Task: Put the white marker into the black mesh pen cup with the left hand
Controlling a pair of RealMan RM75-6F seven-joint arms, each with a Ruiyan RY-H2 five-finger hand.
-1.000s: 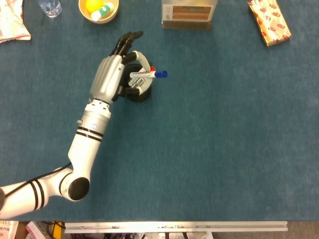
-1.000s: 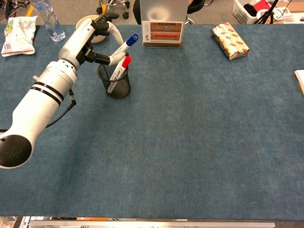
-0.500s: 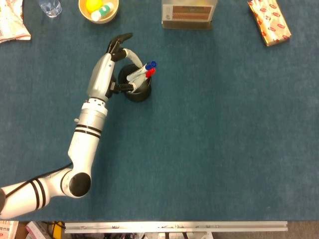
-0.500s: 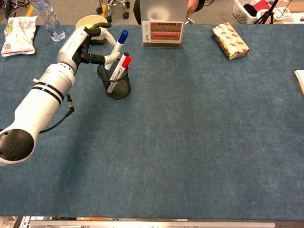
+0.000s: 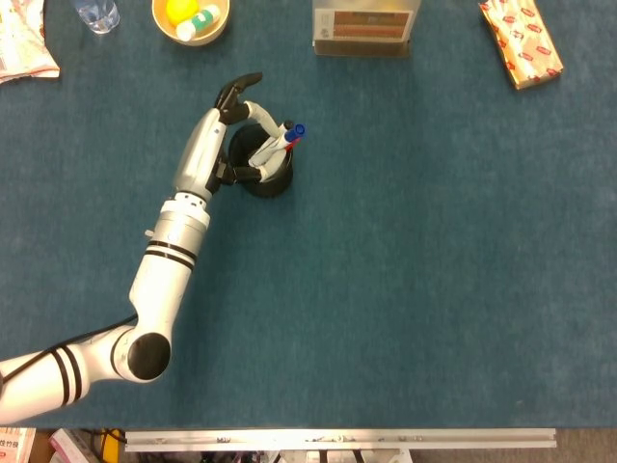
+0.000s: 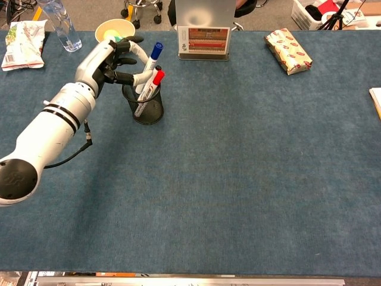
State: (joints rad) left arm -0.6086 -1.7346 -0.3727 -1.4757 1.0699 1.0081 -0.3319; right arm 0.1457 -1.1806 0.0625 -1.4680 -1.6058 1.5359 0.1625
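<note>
Marker status: white marker [image 6: 149, 61] with blue cap sits upper left of the chest view, lower end already down inside the black mesh pen cup [image 6: 146, 107], body pinched by the left hand [image 6: 113, 56]. Fingers [image 6: 136, 50] wrap the barrel just above the rim; thumb side cannot be resolved. Right hand is not visible in either view.

Long axis runs close to vertical, leaning a little toward the frame's upper right; blue cap end up, writing end down in the cup. A red-capped marker [image 6: 149, 90] is in the same cup, lying just beside it at a flatter lean.

Head view agrees: blue cap [image 5: 298, 128] over the cup's right rim, hand [image 5: 207, 154] on the cup's left side.

Step in hand looks like release. To do it well:
- let the barrel drop straight, no sideways push, since the mesh cup looks light and could tip
- open the fingers wide before lifting, so they don't drag the marker back out
- retreat up and left, away from the red marker and the yellow bowl [image 6: 115, 28] behind the hand
</note>
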